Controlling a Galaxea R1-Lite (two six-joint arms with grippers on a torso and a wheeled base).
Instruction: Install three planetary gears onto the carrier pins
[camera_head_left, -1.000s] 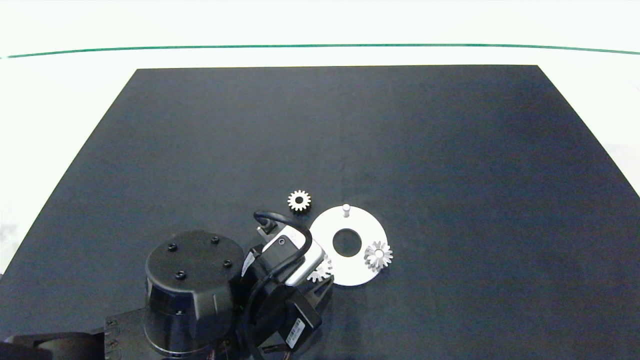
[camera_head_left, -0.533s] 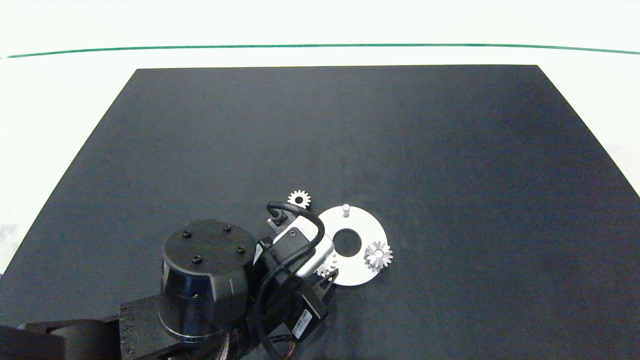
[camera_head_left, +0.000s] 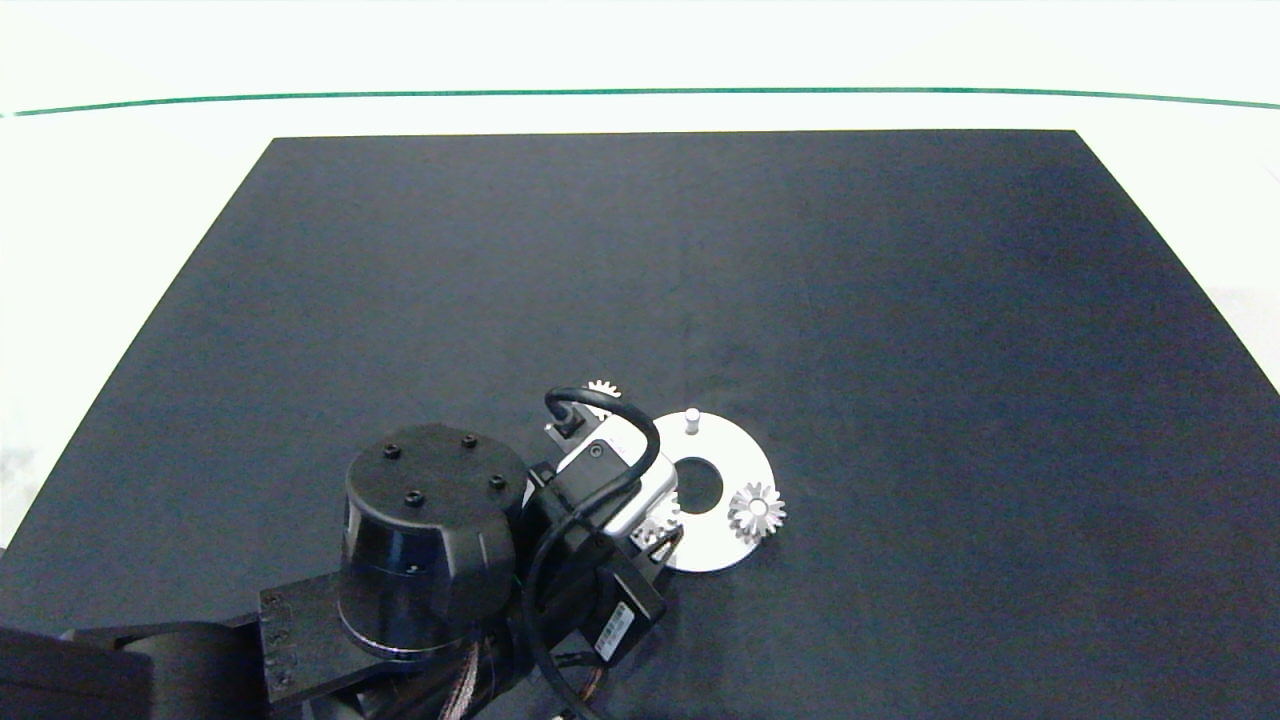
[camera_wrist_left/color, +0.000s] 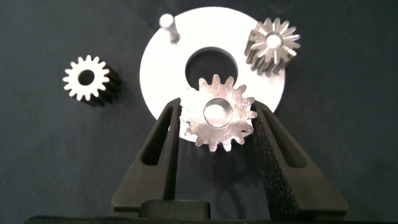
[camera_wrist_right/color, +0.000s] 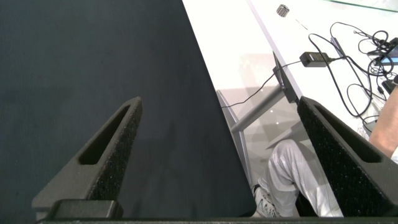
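The white disc (camera_wrist_left/color: 155, 68) (camera_head_left: 735, 450) lies on the black mat. One planetary gear (camera_wrist_left/color: 273, 43) (camera_head_left: 757, 511) sits on a carrier pin at the disc's right rim. A bare carrier pin (camera_wrist_left/color: 166, 25) (camera_head_left: 692, 418) stands at the far rim. My left gripper (camera_wrist_left/color: 217, 107) (camera_head_left: 662, 532) is shut on a second gear (camera_wrist_left/color: 217, 118) over the disc's near-left rim; a bright round spot fills its hole. A third gear (camera_wrist_left/color: 87, 78) (camera_head_left: 603, 387) lies flat on the mat left of the disc, mostly hidden by my wrist cable in the head view. My right gripper (camera_wrist_right/color: 219, 102) is open and holds nothing.
The black mat (camera_head_left: 900, 300) covers most of the white table. The right gripper hangs over the mat's edge, off the head view. Below it are a person's leg (camera_wrist_right/color: 286, 168), a shoe (camera_wrist_right/color: 264, 199) and cables (camera_wrist_right/color: 354, 50).
My left arm has moved right and away from me, carrying its gear further over the disc. Its cable now covers most of the loose gear.
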